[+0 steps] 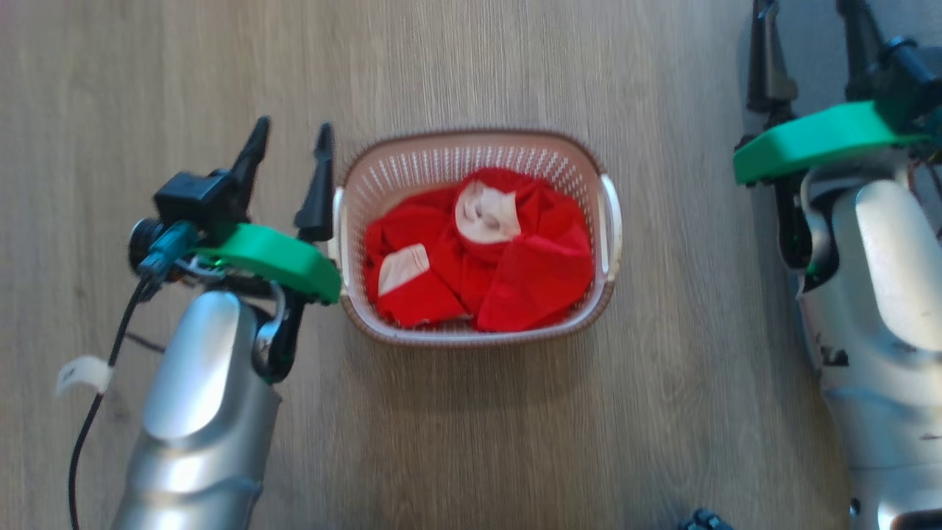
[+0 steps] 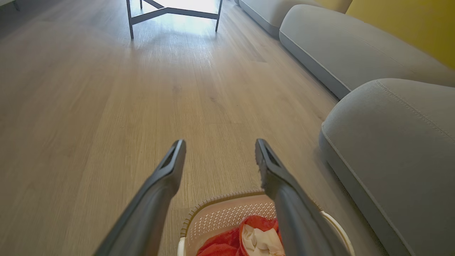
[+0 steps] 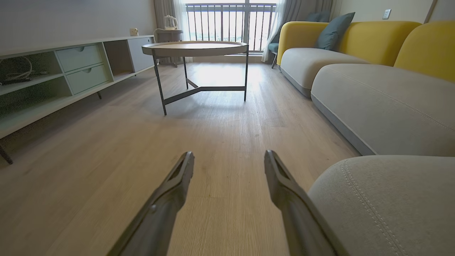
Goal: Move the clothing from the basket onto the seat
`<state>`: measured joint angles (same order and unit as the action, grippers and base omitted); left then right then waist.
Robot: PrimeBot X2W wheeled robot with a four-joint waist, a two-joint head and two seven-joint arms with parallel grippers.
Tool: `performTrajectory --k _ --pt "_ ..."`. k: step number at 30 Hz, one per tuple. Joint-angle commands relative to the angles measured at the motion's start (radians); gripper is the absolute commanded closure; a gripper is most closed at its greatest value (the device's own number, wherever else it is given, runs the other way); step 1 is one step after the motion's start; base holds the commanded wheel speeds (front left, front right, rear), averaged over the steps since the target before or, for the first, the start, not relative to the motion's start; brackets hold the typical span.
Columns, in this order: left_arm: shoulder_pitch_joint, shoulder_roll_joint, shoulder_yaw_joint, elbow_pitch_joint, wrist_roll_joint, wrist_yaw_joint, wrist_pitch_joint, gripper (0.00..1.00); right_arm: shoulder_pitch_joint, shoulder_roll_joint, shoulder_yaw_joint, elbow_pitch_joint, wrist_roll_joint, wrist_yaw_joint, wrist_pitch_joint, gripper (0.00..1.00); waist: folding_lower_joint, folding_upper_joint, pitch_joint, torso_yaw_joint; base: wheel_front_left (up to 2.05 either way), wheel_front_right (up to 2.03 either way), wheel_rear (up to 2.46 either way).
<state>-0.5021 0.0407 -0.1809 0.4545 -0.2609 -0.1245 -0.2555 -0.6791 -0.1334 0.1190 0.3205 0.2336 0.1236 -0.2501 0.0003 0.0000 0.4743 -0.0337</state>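
The cream basket [image 1: 353, 177] with a brown rim stands on the wooden floor in the head view, holding crumpled red clothing [image 1: 515, 272] with white patches. My left gripper [image 1: 291, 138] is open just left of the basket's left handle, nothing between its fingers. At the top right my right gripper [image 1: 809, 15] stands open over the edge of the grey seat [image 1: 813, 66]. In the left wrist view my left gripper [image 2: 220, 146] points over the floor, with the basket [image 2: 220, 213], the clothing [image 2: 222, 241] and the seat [image 2: 398, 153] below and to the right. The right gripper [image 3: 229, 158] is beside the seat [image 3: 387, 206].
A round table [image 3: 195, 48] on thin metal legs stands ahead on the floor. A long low cabinet [image 3: 53, 78] runs along the left wall. More grey cushions [image 3: 380, 103] with yellow backs line the right side. A black cable [image 1: 96, 397] hangs from my left arm.
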Motion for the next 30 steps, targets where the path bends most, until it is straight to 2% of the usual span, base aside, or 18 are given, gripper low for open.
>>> performTrajectory --k 1,10,11,17,30 --pt "-0.031 0.011 0.008 -0.025 -0.008 -0.006 -0.006 0.00 -0.026 0.014 0.007 -0.039 -0.009 0.007 -0.012 0.00 -0.0003 0.0000 0.079 -0.013 0.00 0.00 0.00" --pt "-0.124 0.010 -0.197 0.016 -0.020 -0.006 -0.006 0.00 -0.094 0.036 0.012 -0.064 -0.030 0.007 -0.012 0.00 -0.0003 0.0000 0.235 -0.028 0.00 0.00 0.00" --pt "-0.124 0.010 -0.197 0.016 -0.020 -0.006 -0.006 0.00 -0.094 0.036 0.012 -0.064 -0.030 0.007 -0.012 0.00 -0.0003 0.0000 0.235 -0.028 0.00 0.00 0.00" --pt "-0.201 0.021 -0.385 0.067 -0.039 -0.006 -0.006 0.00 -0.137 0.050 0.029 -0.077 -0.037 0.007 -0.012 0.00 -0.0003 0.0000 0.312 -0.049 0.00 0.00 0.00" --pt "-0.390 0.077 -0.762 0.199 -0.228 -0.006 -0.006 0.00 -0.185 0.079 0.071 -0.097 -0.024 0.007 -0.012 0.00 -0.0003 0.0000 0.424 -0.138 0.00 0.00 0.00"
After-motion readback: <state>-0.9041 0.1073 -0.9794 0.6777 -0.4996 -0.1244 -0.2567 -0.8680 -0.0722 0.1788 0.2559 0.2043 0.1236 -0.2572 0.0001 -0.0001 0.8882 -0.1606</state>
